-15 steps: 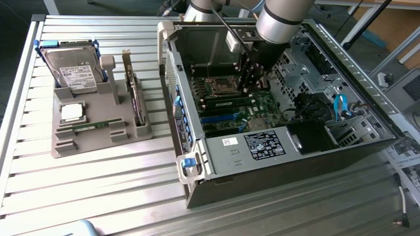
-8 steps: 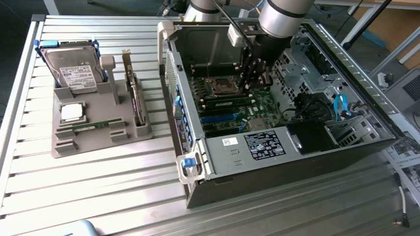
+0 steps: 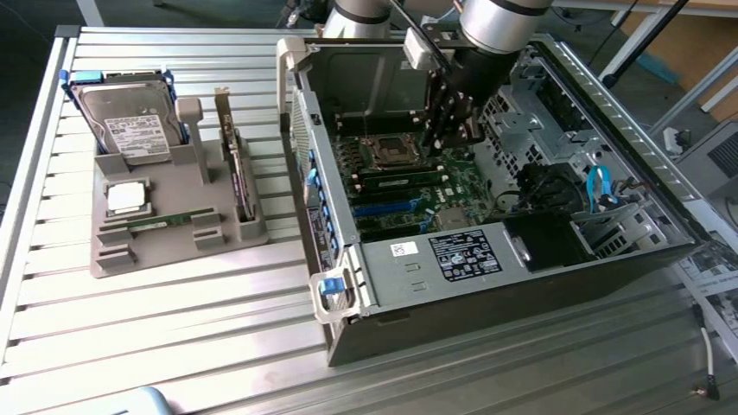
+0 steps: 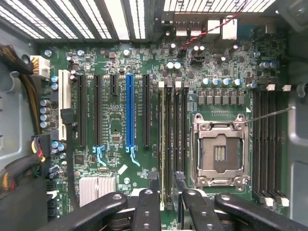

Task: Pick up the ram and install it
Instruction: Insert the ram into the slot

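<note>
The gripper [image 3: 452,130] hangs inside the open computer case [image 3: 485,333], low above the motherboard [image 4: 115,62], and its jaws are only slightly open and grip nothing. The ram [image 4: 162,144] stands upright in one of the memory slots just beside the processor socket [image 4: 220,151], between the two black fingers [image 4: 147,209]. I cannot tell if the fingers touch it.

Hard drive [image 3: 130,125], processor chip [image 3: 127,197] (silver), open case [image 3: 461,285]
</note>
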Controlling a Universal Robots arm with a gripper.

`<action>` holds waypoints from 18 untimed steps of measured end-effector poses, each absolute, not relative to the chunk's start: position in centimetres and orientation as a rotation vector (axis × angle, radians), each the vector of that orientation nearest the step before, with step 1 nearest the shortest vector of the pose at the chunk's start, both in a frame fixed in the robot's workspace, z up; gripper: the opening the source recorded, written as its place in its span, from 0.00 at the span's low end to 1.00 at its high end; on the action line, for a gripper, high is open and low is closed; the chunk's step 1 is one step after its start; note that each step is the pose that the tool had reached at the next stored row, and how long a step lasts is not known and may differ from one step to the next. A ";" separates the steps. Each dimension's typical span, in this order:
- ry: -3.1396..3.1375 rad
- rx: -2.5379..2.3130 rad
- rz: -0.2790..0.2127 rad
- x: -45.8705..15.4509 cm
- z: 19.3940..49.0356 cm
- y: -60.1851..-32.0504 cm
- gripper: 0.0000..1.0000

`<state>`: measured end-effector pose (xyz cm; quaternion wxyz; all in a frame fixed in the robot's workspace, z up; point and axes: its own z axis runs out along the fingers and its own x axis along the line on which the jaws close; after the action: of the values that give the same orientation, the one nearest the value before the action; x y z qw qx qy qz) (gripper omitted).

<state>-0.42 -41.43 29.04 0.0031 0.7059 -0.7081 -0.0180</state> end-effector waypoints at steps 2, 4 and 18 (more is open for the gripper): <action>-2.220 2.213 -0.056 -0.4 29.5 -41.4 0.25; -2.220 2.213 -0.056 -0.4 29.9 -41.4 0.25; -2.220 2.213 -0.056 -0.4 31.6 -41.4 0.25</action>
<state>-0.42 -41.43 31.63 0.0033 0.7059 -0.7081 -0.0179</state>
